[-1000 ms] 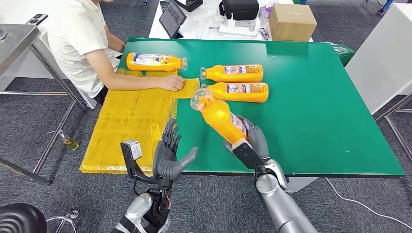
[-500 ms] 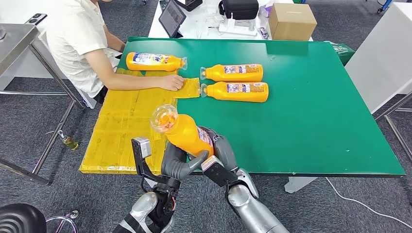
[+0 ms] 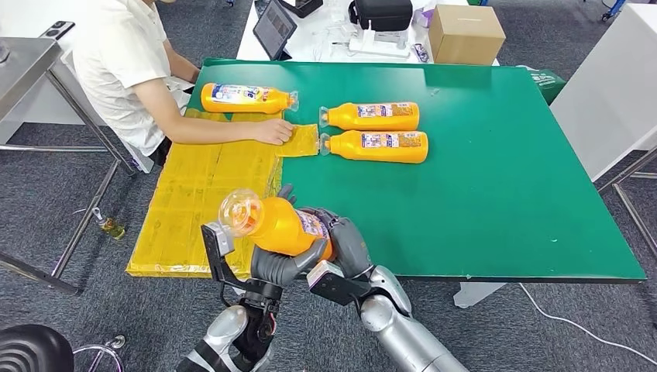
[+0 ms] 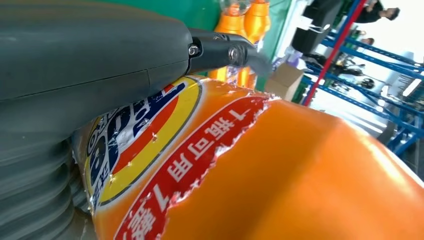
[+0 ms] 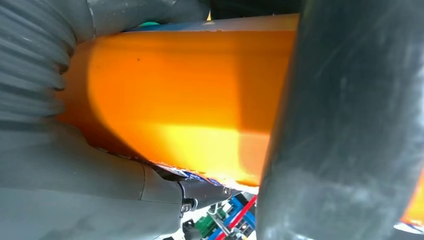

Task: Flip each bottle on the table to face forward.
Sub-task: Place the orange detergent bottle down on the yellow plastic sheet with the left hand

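Four orange plastic bottles are showing in the head view. One, the held bottle point(image 3: 283, 225), is hanging in the air over the near edge of the green tabletop point(image 3: 503, 194), its clear rounded cap pointing left toward the yellow mat point(image 3: 201, 194). Both hands are on it: the right hand point(image 3: 345, 240) is opening its dark fingers point(image 3: 325, 218) to let go of the labelled body, and the left hand point(image 3: 280, 265) is cupping it from beneath, thumb pressed against the side. In the left wrist view the glossy label point(image 4: 165, 160) is looking torn along one edge. The other three are lying on their sides: a pair of bottles point(image 3: 376, 132) side by side at mid-table, caps leftward, and a far bottle point(image 3: 246, 98) near the back left corner. A person's hand point(image 3: 273, 132) is resting on the crinkled yellow mat.
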